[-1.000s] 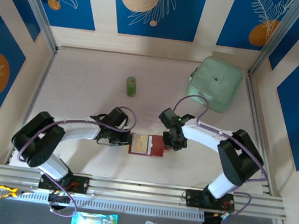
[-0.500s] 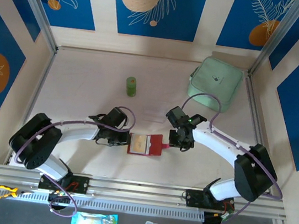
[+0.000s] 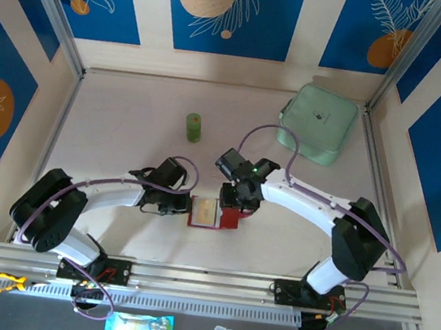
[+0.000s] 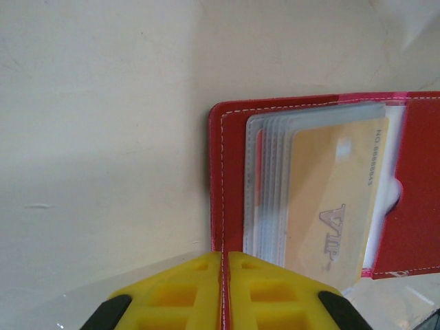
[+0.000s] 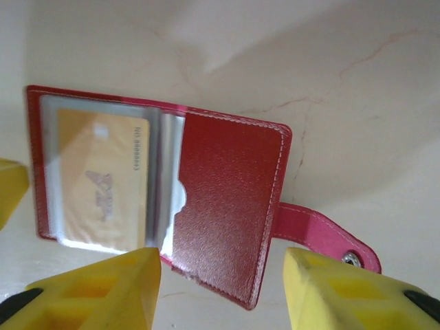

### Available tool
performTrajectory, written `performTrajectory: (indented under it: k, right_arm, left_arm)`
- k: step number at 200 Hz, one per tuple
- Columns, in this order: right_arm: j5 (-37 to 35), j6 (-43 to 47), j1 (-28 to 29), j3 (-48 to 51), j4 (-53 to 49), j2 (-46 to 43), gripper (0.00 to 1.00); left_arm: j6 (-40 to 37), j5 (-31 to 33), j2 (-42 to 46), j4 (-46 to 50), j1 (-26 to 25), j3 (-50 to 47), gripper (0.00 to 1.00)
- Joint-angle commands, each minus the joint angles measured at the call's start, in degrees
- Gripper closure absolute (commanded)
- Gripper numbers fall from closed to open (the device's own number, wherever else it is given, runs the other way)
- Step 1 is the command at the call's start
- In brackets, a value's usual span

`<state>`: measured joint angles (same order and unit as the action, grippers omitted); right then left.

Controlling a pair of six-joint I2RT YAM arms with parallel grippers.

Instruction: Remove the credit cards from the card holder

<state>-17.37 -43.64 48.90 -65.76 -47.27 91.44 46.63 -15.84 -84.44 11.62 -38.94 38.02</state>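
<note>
The red card holder (image 3: pixel 226 218) lies open on the table between the arms. Its greyish clear pockets (image 4: pixel 268 185) hold an orange-yellow credit card (image 4: pixel 333 196) marked VIP; the same credit card (image 5: pixel 103 180) shows in the right wrist view. My left gripper (image 4: pixel 225 258) is shut on the card holder's left edge (image 4: pixel 223 185), and in the top view this left gripper (image 3: pixel 186 206) sits at the holder's left side. My right gripper (image 5: pixel 221 275) stands open over the holder's red right flap (image 5: pixel 230 213), a finger on each side. The closing tab (image 5: pixel 323 237) sticks out to the right.
A small green cylinder (image 3: pixel 194 127) stands at mid-table behind the left arm. The mint-green pouch (image 3: pixel 318 123) lies at the back right. The enclosure's rails and walls (image 3: pixel 54 121) frame the pale table.
My right gripper has swung left and now hangs over the card holder's right half, after having pulled away to the right. The left gripper has stayed on the holder's left edge.
</note>
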Motion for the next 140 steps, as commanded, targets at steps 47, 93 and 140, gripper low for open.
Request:
performTrajectory:
  k: [47, 93, 140]
  right_arm:
    - [3.78, -1.03, -3.91, 6.64, 4.31, 1.66, 0.39]
    - [4.63, 0.0, -5.91, 8.92, 6.29, 4.04, 0.37]
    - [4.62, 0.13, -6.11, 9.98, 7.61, 6.35, 0.37]
  left_arm:
    - [0.65, 0.89, 0.92, 0.16, -0.52, -2.06, 0.88]
    - [0.65, 0.99, 1.04, 0.33, -0.51, -2.51, 0.89]
    - [0.42, 1.07, 0.6, 0.51, -0.5, -2.14, 0.89]
